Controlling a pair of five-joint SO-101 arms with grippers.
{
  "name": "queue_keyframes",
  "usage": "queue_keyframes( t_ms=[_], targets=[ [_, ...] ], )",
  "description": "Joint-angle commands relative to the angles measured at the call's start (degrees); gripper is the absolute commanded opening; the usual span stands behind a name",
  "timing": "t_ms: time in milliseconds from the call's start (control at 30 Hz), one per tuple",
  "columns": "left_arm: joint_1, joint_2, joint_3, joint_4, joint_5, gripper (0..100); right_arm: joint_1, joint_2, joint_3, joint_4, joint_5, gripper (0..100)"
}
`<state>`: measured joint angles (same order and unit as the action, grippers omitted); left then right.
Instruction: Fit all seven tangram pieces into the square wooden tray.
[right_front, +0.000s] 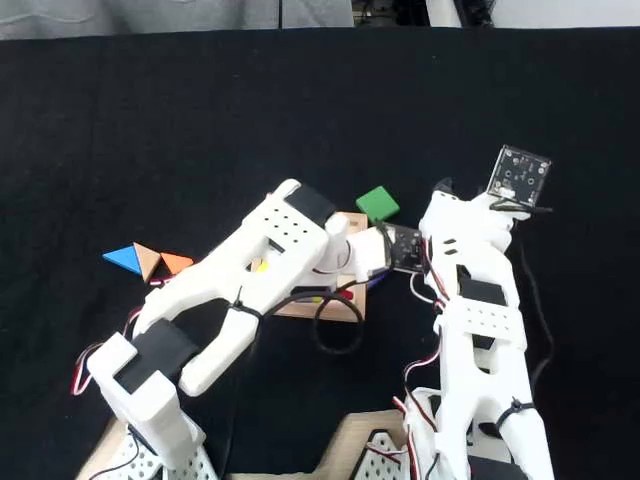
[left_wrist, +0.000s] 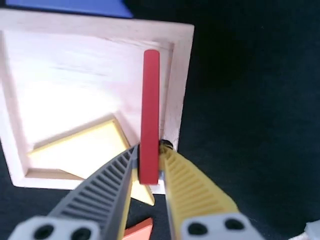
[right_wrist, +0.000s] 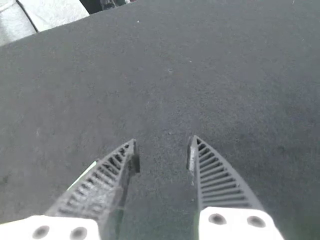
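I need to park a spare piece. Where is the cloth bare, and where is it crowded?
Bare: the cloth beyond the green piece up to the far edge, and left of the three triangles. Crowded: around the tray, where the left gripper holds the red piece.

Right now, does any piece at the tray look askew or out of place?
The red piece is held on its thin edge in the left gripper, along an inner wall of the tray, not flat. The yellow piece seems to poke a corner over the rim, perhaps not seated.
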<state>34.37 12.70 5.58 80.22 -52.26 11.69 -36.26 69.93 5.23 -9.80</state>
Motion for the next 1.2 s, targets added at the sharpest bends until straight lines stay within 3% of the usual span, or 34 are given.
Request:
queue_keyframes(
  t_ms=[0,467,533,667,733,1000,1167],
  targets=[
    [0.7,-0.5,-3.8,-0.7,0.5,3,-1.0,-0.1,-3.6,-1.4,-0.4,16.6],
    [1.6,6.5,-4.5,-2.0,-1.6,5,-1.0,-0.1,-3.7,-1.4,-0.4,16.6],
    [1.7,8.0,-5.8,-0.4,-1.5,12,-1.0,-0.1,-3.7,-1.4,-0.4,16.6],
    [0.7,8.3,-9.5,2.3,1.3,38,-1.0,-0.1,-3.7,-1.4,-0.4,16.6],
    [0.1,7.9,-10.6,2.3,1.5,45,-1.0,-0.1,-3.7,-1.4,-0.4,16.6],
    [-0.8,-0.4,-19.6,9.1,3.1,41,-0.9,-0.1,-3.7,-1.4,-0.4,16.6],
    [-5.9,-6.3,-23.7,11.1,4.7,41,-0.7,-0.4,-3.6,-1.4,-0.4,16.6]
  ],
)
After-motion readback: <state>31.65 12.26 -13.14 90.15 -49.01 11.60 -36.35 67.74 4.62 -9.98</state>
